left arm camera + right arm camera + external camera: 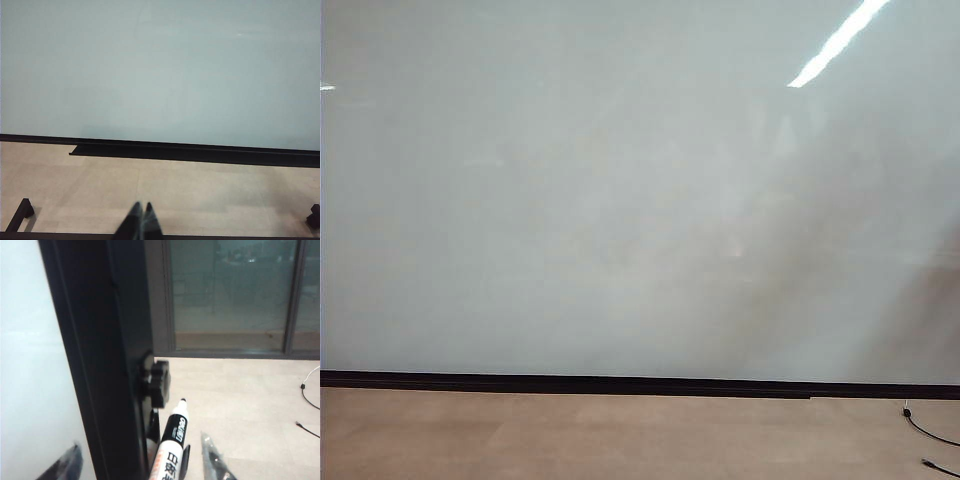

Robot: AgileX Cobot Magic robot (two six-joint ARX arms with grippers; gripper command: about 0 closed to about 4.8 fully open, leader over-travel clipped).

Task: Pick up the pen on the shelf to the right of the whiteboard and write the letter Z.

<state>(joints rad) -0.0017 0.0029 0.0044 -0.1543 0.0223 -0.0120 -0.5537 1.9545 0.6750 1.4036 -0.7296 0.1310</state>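
While the left gripper [139, 222] rests with fingertips pressed together over bare floor [200, 190], the right gripper [145, 462] is partly open at the pen [172, 445], tip at 12 o'clock, beside the black frame [105, 350] edging the whiteboard [620, 200].
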